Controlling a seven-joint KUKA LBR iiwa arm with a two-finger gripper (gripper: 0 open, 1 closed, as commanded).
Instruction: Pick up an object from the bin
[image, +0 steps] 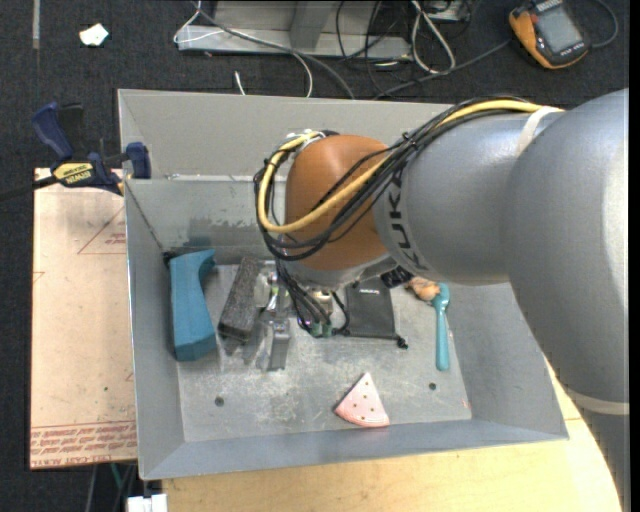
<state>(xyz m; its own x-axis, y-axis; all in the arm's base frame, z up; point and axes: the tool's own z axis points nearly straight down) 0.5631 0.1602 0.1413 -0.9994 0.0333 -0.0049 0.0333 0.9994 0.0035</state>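
My gripper (256, 328) hangs low in the left middle of the bin, under the orange wrist cover, and it is open. One finger (238, 300) is close beside a dark grey block; beyond that a blue foam-like block (191, 305) lies along the left wall. The other finger (276, 346) points at the bare floor. I see nothing between the fingers. A flat black square thing (372, 312) lies just right of the gripper, partly hidden by the wrist.
A teal spoon-like tool (441, 338) with a peach-coloured end lies at the right. A pink watermelon-slice wedge (362, 403) rests near the front wall. The big arm covers the bin's back right.
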